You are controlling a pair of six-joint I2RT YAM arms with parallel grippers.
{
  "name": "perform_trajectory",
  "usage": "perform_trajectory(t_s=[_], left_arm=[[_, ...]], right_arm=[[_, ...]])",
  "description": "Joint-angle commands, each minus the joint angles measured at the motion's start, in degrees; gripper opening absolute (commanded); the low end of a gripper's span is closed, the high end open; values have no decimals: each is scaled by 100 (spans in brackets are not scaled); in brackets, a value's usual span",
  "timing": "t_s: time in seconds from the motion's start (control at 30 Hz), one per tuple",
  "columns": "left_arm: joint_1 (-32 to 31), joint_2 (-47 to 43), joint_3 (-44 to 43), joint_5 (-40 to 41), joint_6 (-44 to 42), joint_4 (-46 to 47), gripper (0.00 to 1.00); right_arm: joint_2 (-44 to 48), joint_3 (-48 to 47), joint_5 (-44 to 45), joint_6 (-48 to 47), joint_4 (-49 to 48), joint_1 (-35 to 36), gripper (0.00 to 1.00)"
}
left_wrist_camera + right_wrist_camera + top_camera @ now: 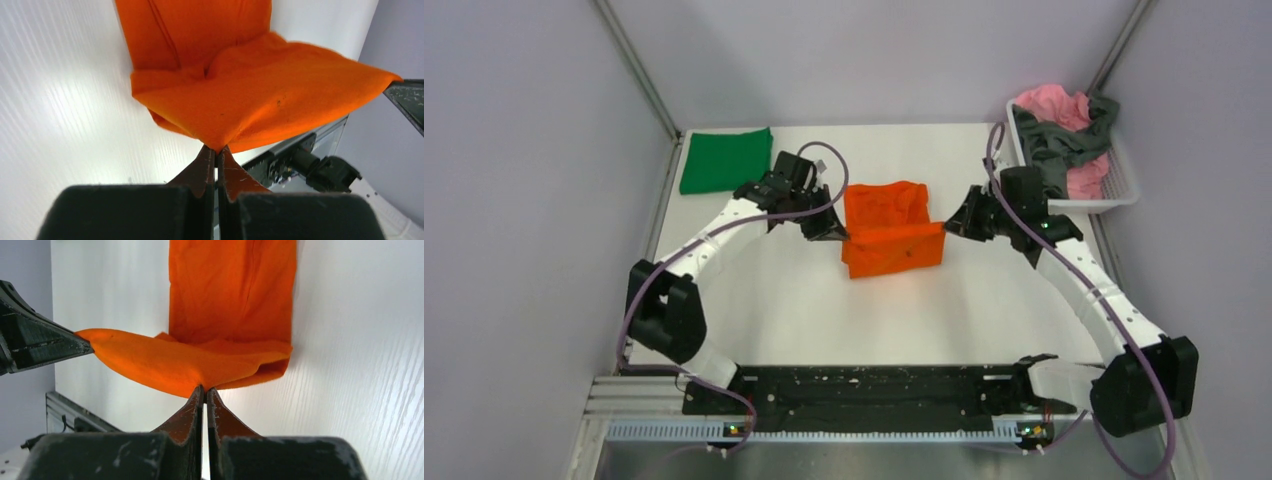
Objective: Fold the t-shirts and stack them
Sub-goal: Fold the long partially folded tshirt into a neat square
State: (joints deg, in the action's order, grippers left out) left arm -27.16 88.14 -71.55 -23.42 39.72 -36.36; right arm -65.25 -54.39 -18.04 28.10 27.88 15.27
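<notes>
1. Top view alone gave the whole layout. A soft, bright orange t-shirt (892, 228) lay near the middle of the white bench (824, 310), between the two arms.
2. The same view showed a flat-folded green t-shirt (724, 159) at the far left corner. At the far right, a crumpled pink t-shirt (1054, 105) and a dark grey t-shirt (1064, 145) were heaped in a white plastic basket (1124, 192).
3. Only the wrist views showed the grips close up. The left gripper (216, 150) was pressed together, pinching one corner of the orange t-shirt's near edge.
4. The right gripper (204, 389) was pressed together too, pinching the opposite corner of that edge.
5. The pinched edge hung raised off the bench as a sagging flap stretched from one gripper to the other. Each wrist view caught the other gripper's dark tip at the flap's far end.
6. The rest of the orange t-shirt lay flat on the bench beyond the flap, away from both grippers.
</notes>
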Motion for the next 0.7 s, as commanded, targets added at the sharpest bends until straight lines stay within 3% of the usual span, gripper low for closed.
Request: perform_trajectory(t_s=[0.0, 0.67], left_arm=[[458, 636, -757, -364, -394, 540, 0], [1571, 3944, -4316, -1072, -602, 230, 0]], right_arm=[[-672, -747, 340, -109, -540, -201, 0], [-3830, -2700, -32, -85, -2052, -672, 0]])
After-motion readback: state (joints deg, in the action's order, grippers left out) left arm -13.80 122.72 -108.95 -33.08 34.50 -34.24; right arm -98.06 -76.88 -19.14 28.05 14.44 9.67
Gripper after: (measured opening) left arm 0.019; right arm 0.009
